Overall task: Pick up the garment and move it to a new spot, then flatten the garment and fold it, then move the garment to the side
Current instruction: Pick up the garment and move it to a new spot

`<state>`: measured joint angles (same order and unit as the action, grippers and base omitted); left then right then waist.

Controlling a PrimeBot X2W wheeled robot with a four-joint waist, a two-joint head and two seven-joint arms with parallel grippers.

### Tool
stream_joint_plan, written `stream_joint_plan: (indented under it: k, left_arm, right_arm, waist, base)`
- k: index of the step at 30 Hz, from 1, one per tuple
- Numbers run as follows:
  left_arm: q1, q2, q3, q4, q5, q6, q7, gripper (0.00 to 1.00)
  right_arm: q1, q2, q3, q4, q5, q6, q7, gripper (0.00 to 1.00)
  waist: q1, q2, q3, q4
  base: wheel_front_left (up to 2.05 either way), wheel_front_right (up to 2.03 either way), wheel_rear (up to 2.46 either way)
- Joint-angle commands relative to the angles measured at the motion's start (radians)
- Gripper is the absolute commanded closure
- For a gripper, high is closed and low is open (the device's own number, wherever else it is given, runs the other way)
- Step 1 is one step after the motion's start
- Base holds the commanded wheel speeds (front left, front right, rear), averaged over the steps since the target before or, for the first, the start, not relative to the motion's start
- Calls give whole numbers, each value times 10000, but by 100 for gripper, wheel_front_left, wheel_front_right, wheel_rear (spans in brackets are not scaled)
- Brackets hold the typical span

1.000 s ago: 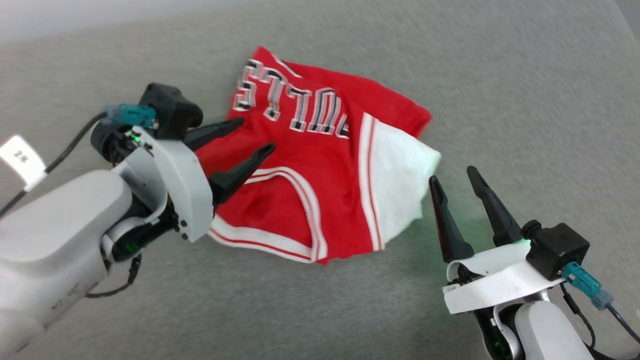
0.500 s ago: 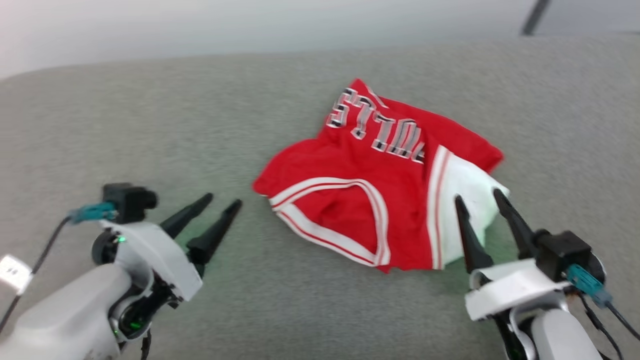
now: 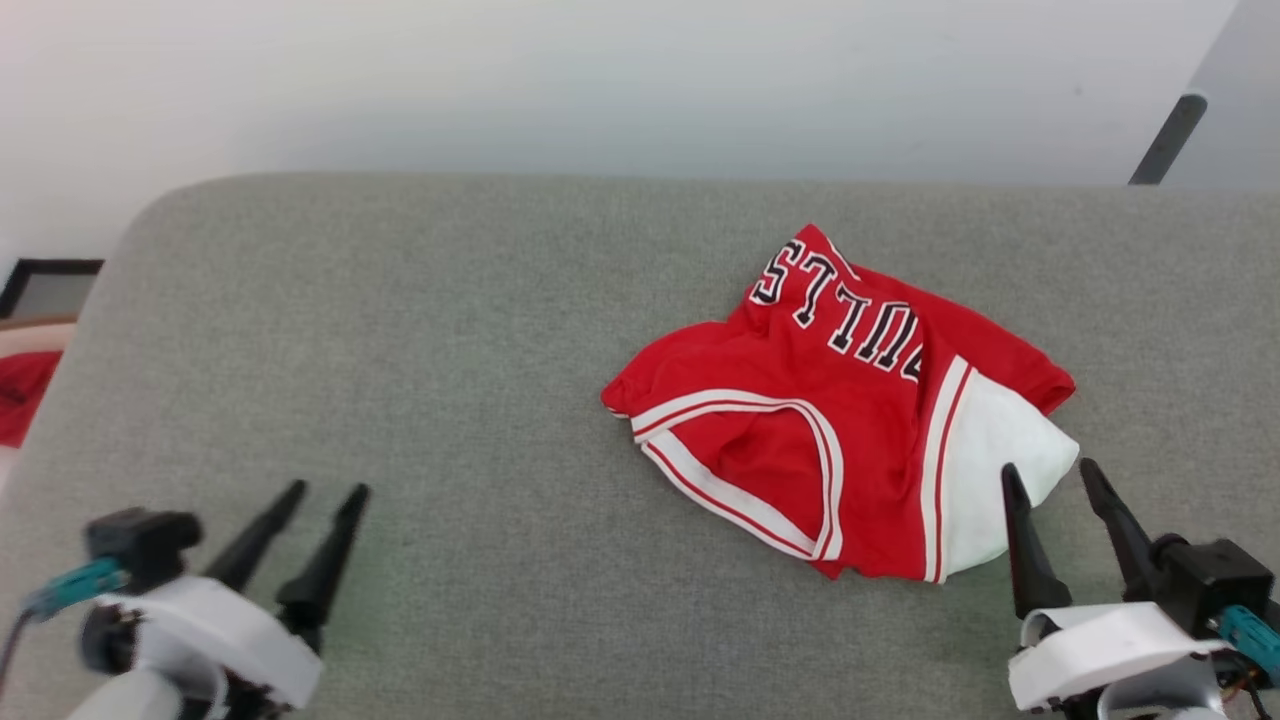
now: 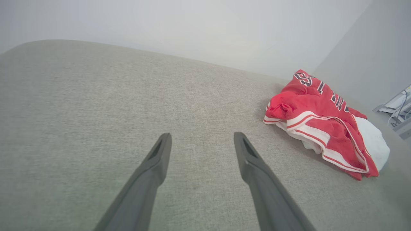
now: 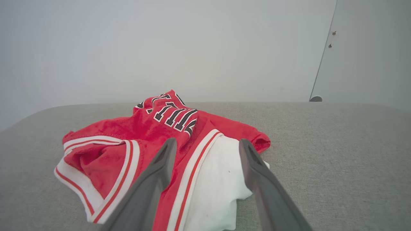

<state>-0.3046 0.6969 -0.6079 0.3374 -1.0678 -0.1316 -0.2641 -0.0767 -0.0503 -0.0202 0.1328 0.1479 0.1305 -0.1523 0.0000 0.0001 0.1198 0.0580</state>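
Observation:
The garment [image 3: 850, 420], a red jersey with a white sleeve, striped trim and black "BULLS" lettering, lies crumpled on the grey surface [image 3: 450, 350], right of centre. It also shows at the right in the left wrist view as a bunched heap [image 4: 321, 118], and close ahead in the right wrist view [image 5: 154, 144]. My left gripper [image 3: 325, 490] is open at the lower left, well clear of the garment, holding nothing. My right gripper [image 3: 1048, 468] is open at the lower right, its fingertips just beside the white sleeve [image 3: 1000, 480].
A plain red cloth scrap [image 3: 20, 395] lies past the surface's left edge, beside a dark frame [image 3: 45, 285]. A pale wall rises behind the surface's far edge, and a grey bar [image 3: 1165, 140] leans at the upper right. Bare grey surface spreads left of the garment.
The head camera has tilted up and turned, so the scene shifted. My left gripper has drawn back off the garment to the lower left, empty. The garment lies as before.

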Motion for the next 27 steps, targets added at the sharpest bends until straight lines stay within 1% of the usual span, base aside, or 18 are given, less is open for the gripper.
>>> stream_joint_plan:
  k: [1,4,6,9,12,15,17,18,22,27]
  left_arm:
    - [264,-38,431,-85,292,18,6,0]
    - [908,-258,1611,-370,1360,18,7,0]
    - [1345,-502,2401,-572,2152,18,5,0]
    - [1907,-867,3323,-970,3398,29,5,0]
    - [2416,-1350,4215,-1408,4400,42,6,0]
    - [2884,-1898,4982,-1683,5026,46,6,0]
    - [3168,-2097,5276,-1696,5498,42,6,0]
    - [3269,-2256,5377,-1671,5615,39,6,0]
    - [3535,-2565,5643,-1552,6049,27,5,0]
    - [3538,-2651,5645,-1665,6153,23,6,0]
  right_arm:
    - [167,0,-61,-120,-49,3,29,0]
    - [371,0,-237,-393,-2,3,118,0]
    - [505,0,-319,-548,96,4,163,0]
    - [613,5,-400,-730,187,4,197,0]
    - [700,2,-423,-904,242,4,214,0]
    - [716,2,-397,-997,280,3,153,0]
    - [760,3,-395,-990,354,4,88,0]
    - [802,5,-397,-955,386,4,39,0]
    - [827,2,-368,-828,473,4,-86,0]
    - [714,2,-384,-725,493,4,-138,0]
  waist:
    - [0,-1,-161,32]
    - [0,-1,-295,-47]
    - [0,-1,-417,-104]
    - [0,-1,-573,-180]
    - [0,-1,-650,-244]
    - [0,-1,-680,-295]
    - [0,-1,-678,-324]
    - [0,-1,-675,-333]
    - [0,-1,-619,-360]
    - [0,-1,-566,-334]
  base:
    - [0,0,0]
    - [0,0,0]
    - [0,0,0]
    - [0,0,0]
    - [0,0,0]
    - [0,0,0]
    - [0,0,0]
    - [0,0,0]
    - [0,0,0]
    - [0,0,0]
